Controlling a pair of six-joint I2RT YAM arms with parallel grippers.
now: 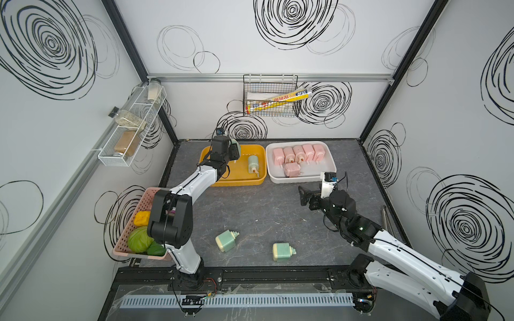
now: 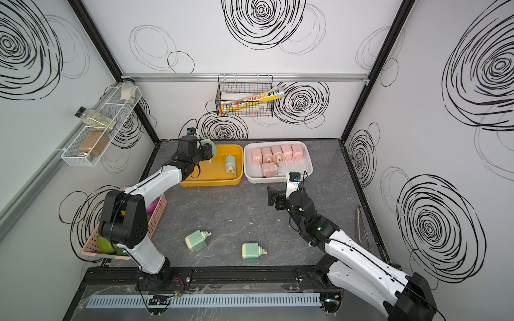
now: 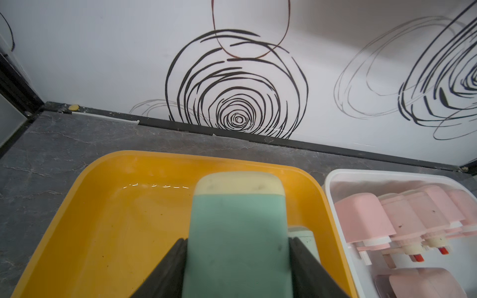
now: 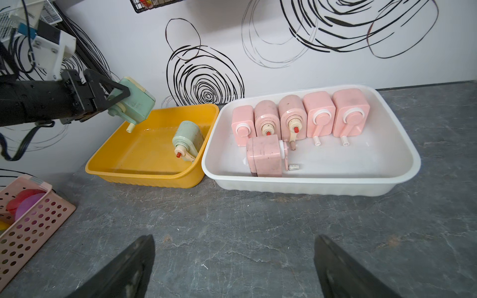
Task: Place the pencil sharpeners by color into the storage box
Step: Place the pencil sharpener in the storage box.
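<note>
My left gripper is shut on a mint green pencil sharpener and holds it tilted above the back left of the yellow storage box. Another green sharpener lies inside that box. The white storage box beside it holds several pink sharpeners, one lying in front of the row. Two green sharpeners lie on the table near the front. My right gripper is open and empty over bare table in front of the white box.
A pink perforated basket with toy vegetables sits at the left edge under my left arm. Metal tongs lie along the right edge. A wire basket hangs on the back wall and a jar rack on the left wall.
</note>
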